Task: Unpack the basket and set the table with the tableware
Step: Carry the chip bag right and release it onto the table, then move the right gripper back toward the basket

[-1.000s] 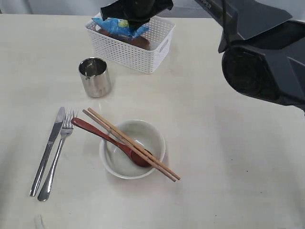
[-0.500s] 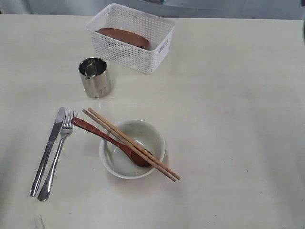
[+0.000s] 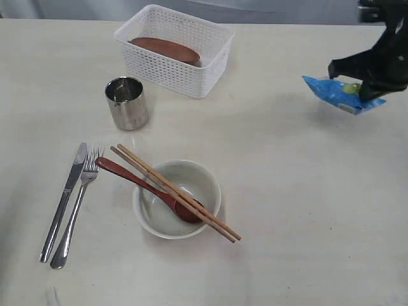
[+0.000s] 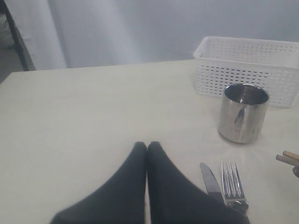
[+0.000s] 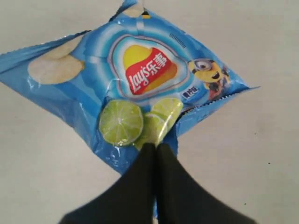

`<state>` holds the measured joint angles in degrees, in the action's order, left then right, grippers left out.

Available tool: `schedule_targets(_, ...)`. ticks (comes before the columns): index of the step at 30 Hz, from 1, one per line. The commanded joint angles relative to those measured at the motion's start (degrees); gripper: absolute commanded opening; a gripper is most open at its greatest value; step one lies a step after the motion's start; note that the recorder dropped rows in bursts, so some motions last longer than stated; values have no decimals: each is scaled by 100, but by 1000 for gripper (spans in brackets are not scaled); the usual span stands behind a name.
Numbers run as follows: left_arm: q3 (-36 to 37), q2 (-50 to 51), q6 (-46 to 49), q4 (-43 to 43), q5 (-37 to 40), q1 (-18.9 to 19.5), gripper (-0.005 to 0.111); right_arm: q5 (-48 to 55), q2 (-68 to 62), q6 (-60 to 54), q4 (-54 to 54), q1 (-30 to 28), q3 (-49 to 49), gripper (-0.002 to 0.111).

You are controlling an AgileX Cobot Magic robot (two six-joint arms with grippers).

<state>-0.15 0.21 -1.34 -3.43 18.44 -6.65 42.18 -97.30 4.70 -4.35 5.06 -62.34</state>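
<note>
At the table's (image 3: 306,210) far right my right gripper (image 3: 368,94) is shut on the edge of a blue chip bag (image 3: 338,92), held low over the tabletop. In the right wrist view the bag (image 5: 140,79) hangs from the pinched fingertips of the right gripper (image 5: 155,147). The white basket (image 3: 217,33) at the back holds a reddish-brown plate (image 3: 164,49). A steel cup (image 3: 127,102), knife (image 3: 64,197), fork (image 3: 78,204) and pale bowl (image 3: 156,220) with red spoon (image 3: 143,186) and chopsticks (image 3: 172,190) stand on the table. My left gripper (image 4: 147,145) is shut and empty near the knife (image 4: 212,182).
The left wrist view shows the cup (image 4: 243,112) in front of the basket (image 4: 247,70), with the fork (image 4: 232,182) beside the knife. A grey wall runs behind the table's far edge.
The right arm lifted the chip bag out of the basket, left the view, and now holds the bag at the far right. The plate in the basket is uncovered.
</note>
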Motion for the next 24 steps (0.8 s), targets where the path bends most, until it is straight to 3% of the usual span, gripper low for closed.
schedule_targets(1,15,-21,8,48,-10,13,0,-543,57,-254,266,-60,168,4)
schedule_targets(2,15,-21,8,48,-10,13,0,-543,57,-364,301,-31,168,10)
schedule_targets(5,15,-21,8,48,-10,13,0,-347,81,-365,435,-18,145,47)
schedule_targets(7,15,-21,8,48,-10,13,0,-250,120,-365,435,-18,17,55)
schedule_targets(15,15,-21,8,48,-10,13,0,13,258,-1154,2175,447,-1070,51)
schedule_targets(24,15,-21,8,48,-10,13,0,815,-1443,-426,2502,1238,-3182,52)
